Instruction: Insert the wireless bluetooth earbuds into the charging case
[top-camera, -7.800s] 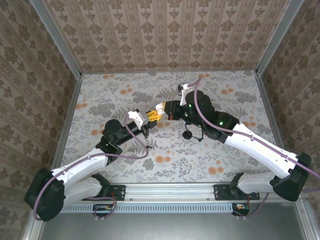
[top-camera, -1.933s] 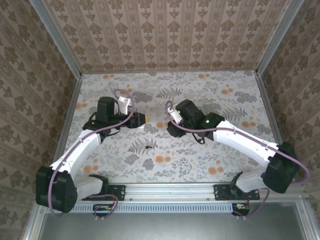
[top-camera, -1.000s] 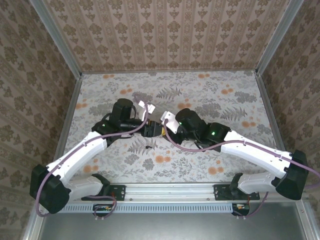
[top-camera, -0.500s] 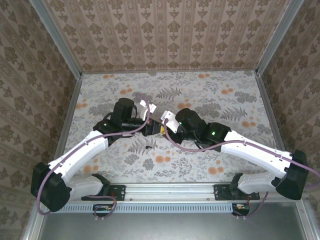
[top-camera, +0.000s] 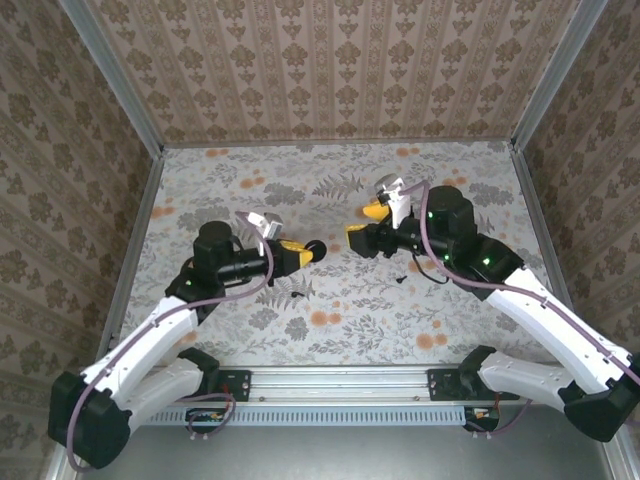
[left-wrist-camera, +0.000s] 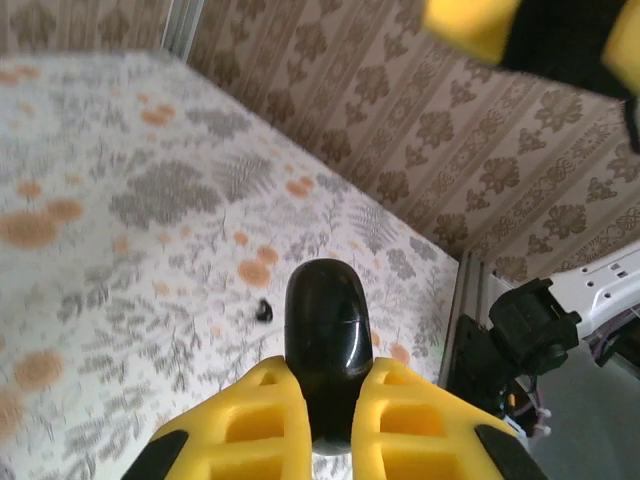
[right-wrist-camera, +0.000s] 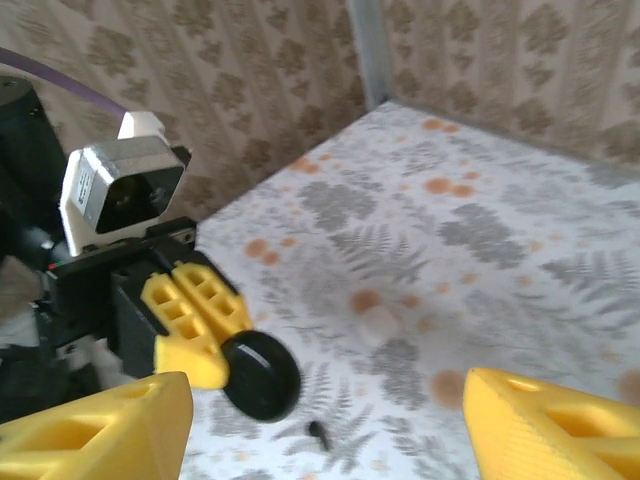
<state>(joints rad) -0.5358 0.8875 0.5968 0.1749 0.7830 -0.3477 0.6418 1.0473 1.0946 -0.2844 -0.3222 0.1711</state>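
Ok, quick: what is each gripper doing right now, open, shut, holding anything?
Left gripper: closed on a black round case.
Right gripper: open, nothing between its fingers.

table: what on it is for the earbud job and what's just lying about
Job: earbud, a dark speck on the table; case, black and rounded, held in the left gripper; left gripper; right gripper, open.
Other: something small, pale and faint on the table, purpose unclear.
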